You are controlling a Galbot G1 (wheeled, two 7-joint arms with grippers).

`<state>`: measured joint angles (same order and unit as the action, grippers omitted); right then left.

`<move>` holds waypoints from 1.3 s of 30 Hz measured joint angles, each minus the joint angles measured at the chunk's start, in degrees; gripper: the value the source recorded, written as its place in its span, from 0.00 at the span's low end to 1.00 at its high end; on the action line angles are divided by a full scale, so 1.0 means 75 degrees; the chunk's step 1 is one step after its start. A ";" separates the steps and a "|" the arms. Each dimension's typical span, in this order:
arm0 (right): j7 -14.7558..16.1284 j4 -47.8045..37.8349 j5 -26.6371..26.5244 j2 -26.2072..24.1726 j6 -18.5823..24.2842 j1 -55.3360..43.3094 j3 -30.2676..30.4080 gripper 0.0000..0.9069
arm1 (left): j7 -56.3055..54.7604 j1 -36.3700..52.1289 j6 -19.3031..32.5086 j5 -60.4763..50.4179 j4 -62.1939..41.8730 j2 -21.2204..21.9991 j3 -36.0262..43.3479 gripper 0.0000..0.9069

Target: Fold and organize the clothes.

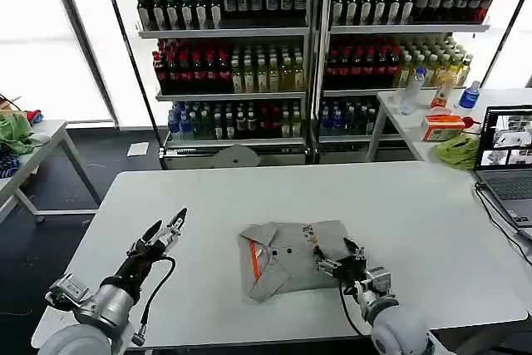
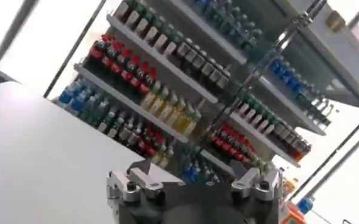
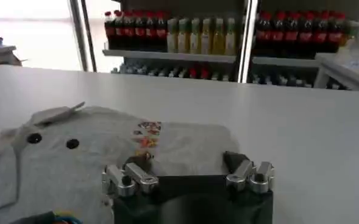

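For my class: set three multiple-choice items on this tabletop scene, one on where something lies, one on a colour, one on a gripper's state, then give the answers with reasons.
1. Where does the folded light grey collared cotton shirt lie?
A. middle of the white table
B. on a shelf
C. on the floor

2. What colour is the strip inside the shirt's collar?
A. blue
B. orange
C. black

3. How are the left gripper fingers?
A. shut on the shirt
B. open, apart from the shirt
C. shut on a bottle

Answers: 1 A, the shirt rests mid-table beside the right gripper. 2 B, an orange strip runs inside the collar. 3 B, its fingers spread above bare table.
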<state>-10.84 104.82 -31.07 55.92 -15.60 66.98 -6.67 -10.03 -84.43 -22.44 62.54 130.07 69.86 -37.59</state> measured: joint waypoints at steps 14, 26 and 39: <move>0.0412 0.0924 0.0004 -0.0222 0.1075 0.0399 -0.0944 1.00 | 0.0445 -0.0344 0.0285 -0.0960 0.0068 0.0039 -0.0264 1.00; 0.1348 0.1267 0.0455 -0.0099 0.2323 0.1678 -0.2291 1.00 | 0.1478 -0.0961 0.2271 -0.4071 -0.0242 0.0500 -0.0283 1.00; 0.1911 0.1207 0.0742 0.0214 0.2962 0.2577 -0.2813 1.00 | 0.2228 -0.1554 0.3235 -0.5682 -0.0218 0.0943 -0.0245 1.00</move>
<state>3.49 113.87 -25.50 57.53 6.61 86.30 -27.77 6.68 -96.09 1.82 19.93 128.43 76.93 -39.43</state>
